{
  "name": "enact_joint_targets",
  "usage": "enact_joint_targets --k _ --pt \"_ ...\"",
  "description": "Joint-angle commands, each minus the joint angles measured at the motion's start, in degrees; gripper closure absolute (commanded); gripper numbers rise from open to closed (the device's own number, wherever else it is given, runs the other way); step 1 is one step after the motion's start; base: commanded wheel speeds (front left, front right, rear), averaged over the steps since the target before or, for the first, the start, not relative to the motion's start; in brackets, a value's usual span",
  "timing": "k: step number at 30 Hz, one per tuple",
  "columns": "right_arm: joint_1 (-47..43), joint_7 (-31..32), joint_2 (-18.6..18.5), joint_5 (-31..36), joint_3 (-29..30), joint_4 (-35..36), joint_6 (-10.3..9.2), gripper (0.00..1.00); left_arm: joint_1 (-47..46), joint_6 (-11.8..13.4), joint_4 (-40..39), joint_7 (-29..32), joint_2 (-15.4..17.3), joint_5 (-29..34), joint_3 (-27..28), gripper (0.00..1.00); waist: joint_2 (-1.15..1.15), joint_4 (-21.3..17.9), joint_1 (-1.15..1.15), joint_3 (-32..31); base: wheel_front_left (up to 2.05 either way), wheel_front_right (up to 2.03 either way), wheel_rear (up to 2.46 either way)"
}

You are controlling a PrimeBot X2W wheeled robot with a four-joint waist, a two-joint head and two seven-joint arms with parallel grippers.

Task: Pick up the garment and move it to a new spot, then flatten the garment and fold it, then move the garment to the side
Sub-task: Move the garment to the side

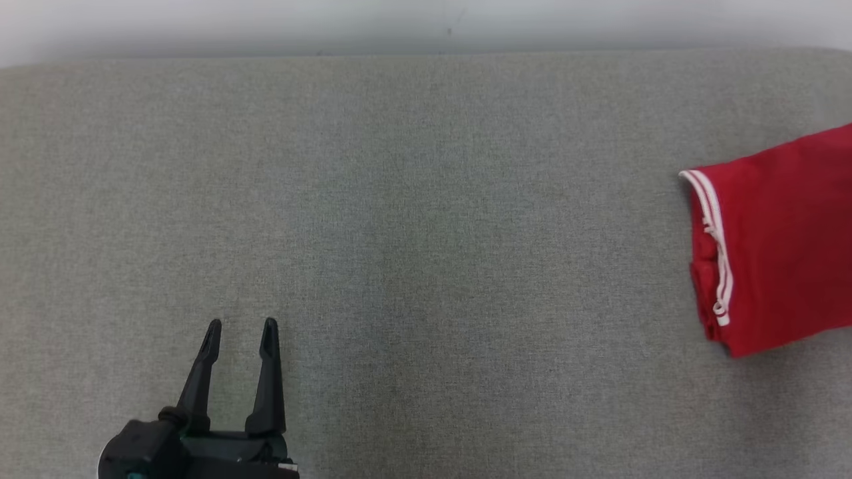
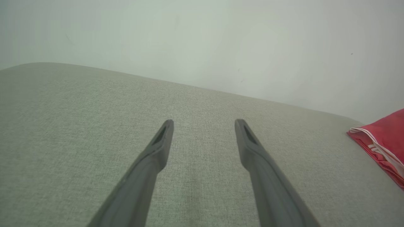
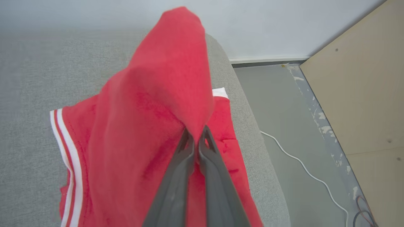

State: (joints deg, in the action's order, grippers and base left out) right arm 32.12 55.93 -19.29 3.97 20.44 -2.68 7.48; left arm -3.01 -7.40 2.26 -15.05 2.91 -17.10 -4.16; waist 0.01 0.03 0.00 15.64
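The garment (image 1: 779,246) is red with white stripes along one hem and lies folded at the right edge of the grey padded table (image 1: 413,199). In the right wrist view my right gripper (image 3: 196,132) is shut on a raised fold of the garment (image 3: 157,104), which drapes up and over the fingertips while the rest lies on the table. My left gripper (image 1: 241,327) stands open at the lower left, far from the cloth, with nothing between its fingers. The left wrist view shows that open left gripper (image 2: 203,123) over bare table and the garment's striped corner (image 2: 383,142) far right.
The table's right edge (image 3: 252,126) runs just beside the garment. Beyond it the floor (image 3: 290,110) holds a white cable (image 3: 303,167) and a tan board (image 3: 363,88). A pale wall (image 1: 426,23) stands behind the table.
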Motion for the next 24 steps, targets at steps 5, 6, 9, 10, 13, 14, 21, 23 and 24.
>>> enact_joint_targets --k 5,6,9,10,13,14,21,23,24 --pt "1.1 -2.7 -4.8 6.5 2.4 -1.3 -0.02 1.0 -2.1 -0.1 0.2 -0.1 0.1 1.4 -0.8 0.0 -0.01 0.8 0.0 2.9 0.0 0.0 0.0" --pt "1.3 -3.5 -5.4 7.1 2.5 -2.1 -0.02 1.0 -2.2 -0.1 0.2 -0.1 0.2 1.6 -0.9 0.0 -0.01 0.9 0.0 3.3 0.0 0.0 0.0" --pt "1.8 -5.6 -6.9 8.4 3.1 -5.5 -0.02 1.0 -3.2 -0.1 0.2 -0.1 0.7 1.7 -1.3 0.0 -0.01 1.3 0.0 4.5 0.0 0.0 0.0" --pt "2.1 -6.6 -7.2 9.1 3.4 -6.6 -0.02 1.0 -3.4 -0.1 0.2 -0.1 0.8 1.6 -1.4 0.0 -0.01 1.4 0.0 4.7 0.0 0.0 0.0" --pt "2.2 -8.9 -7.5 11.1 4.3 -9.4 -0.02 1.0 -3.8 -0.1 0.3 -0.1 1.1 1.6 -1.9 0.0 -0.01 1.8 0.0 5.4 0.0 0.0 0.0" --pt "2.1 -9.8 -7.6 11.9 4.5 -10.1 -0.02 1.0 -4.1 -0.1 0.4 -0.1 1.2 1.6 -2.0 0.0 -0.01 1.9 0.0 5.5 0.0 0.0 0.0" --pt "1.3 -12.3 -5.9 15.7 6.6 -12.6 -0.02 0.0 -4.1 -0.1 0.4 -0.1 1.8 1.8 -3.2 0.0 -0.01 2.2 0.0 5.2 0.0 0.0 0.0" --pt "0.7 -11.4 -5.2 16.1 6.7 -12.8 -0.02 0.0 -4.0 -0.1 0.2 -0.1 2.3 1.7 -4.0 0.0 -0.01 2.2 0.0 4.6 0.0 0.0 0.0" --pt "0.3 -10.6 -4.8 16.1 6.8 -13.0 -0.02 0.0 -3.7 -0.1 0.1 -0.1 2.4 1.5 -4.2 0.0 -0.01 2.2 0.0 4.4 0.0 0.0 0.0"
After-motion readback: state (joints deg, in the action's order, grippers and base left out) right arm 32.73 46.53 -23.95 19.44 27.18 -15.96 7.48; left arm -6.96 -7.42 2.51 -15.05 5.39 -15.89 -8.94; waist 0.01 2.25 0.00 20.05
